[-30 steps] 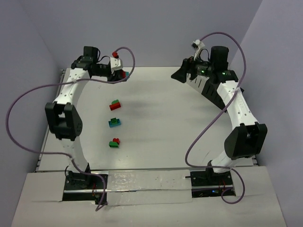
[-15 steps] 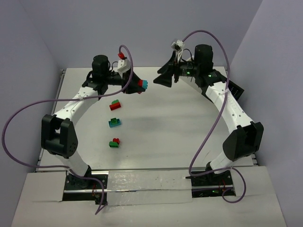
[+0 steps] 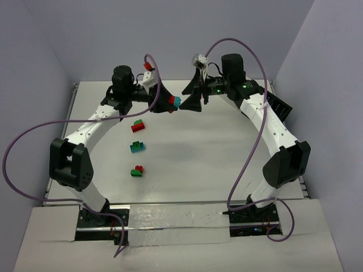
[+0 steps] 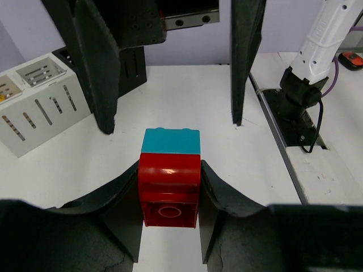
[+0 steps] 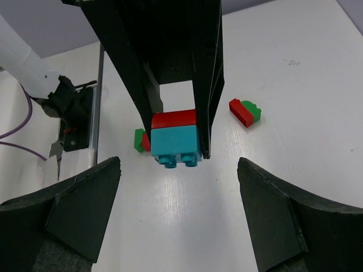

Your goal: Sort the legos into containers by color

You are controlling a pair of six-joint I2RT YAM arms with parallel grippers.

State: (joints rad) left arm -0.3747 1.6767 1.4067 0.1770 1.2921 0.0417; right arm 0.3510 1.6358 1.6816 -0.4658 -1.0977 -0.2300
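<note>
Pinching a red-and-teal brick pair [image 3: 175, 102] by its red half, the left gripper [image 3: 170, 102] faces the right gripper [image 3: 186, 100] in the top view — three more brick pairs [image 3: 137, 147] lie on the table [image 3: 227, 170]. Left wrist: teal end juts free, white bin [image 4: 39, 102] at left. Right wrist: its jaws spread wide — facing the teal end.

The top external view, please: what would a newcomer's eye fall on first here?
Above the far middle of the white table, the left gripper pinches a red plastic brick stacked with a teal one. It is held out towards the right gripper, whose jaws stand wide open facing it. Left of centre, three small two-colour brick pairs lie in a column: red-green, teal-green, green-red.
</note>
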